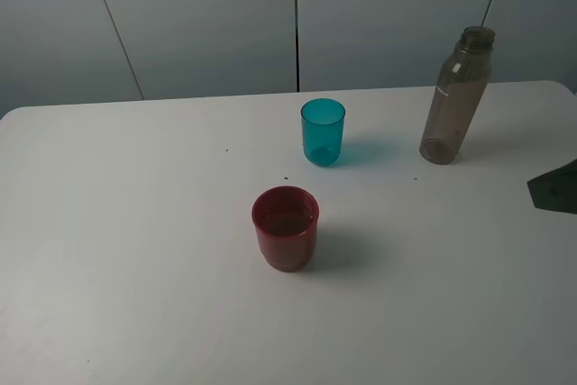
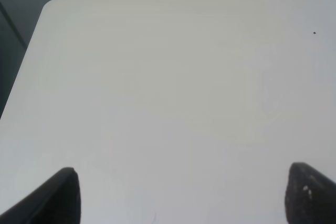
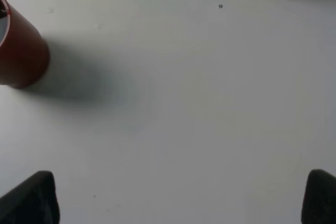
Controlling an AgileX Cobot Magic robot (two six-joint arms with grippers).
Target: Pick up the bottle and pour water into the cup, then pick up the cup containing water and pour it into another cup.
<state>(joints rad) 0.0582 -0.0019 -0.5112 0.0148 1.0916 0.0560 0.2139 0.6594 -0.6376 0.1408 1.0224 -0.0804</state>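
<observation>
Table (image 1: 135,223) from the high camera: teal cup (image 1: 322,132) upright mid-table, red cup (image 1: 285,227) nearer the front with liquid inside, bottle (image 1: 456,96) standing at the back right, closest to the right pincer (image 1: 552,188) at the edge, well apart from it

Left wrist: left pincer (image 2: 181,192) spread wide, holding nothing, bare table ahead

Right wrist: right pincer (image 3: 181,198) released; red cup ahead to one side, bottle base far ahead

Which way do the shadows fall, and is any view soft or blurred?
Exterior high: sharp; soft shadows fall to the right of the teal cup, red cup and bottle. Right wrist: slightly soft, with a broad shadow beside the red cup. Left wrist: bare table, evenly lit, fingertips blurred.
</observation>
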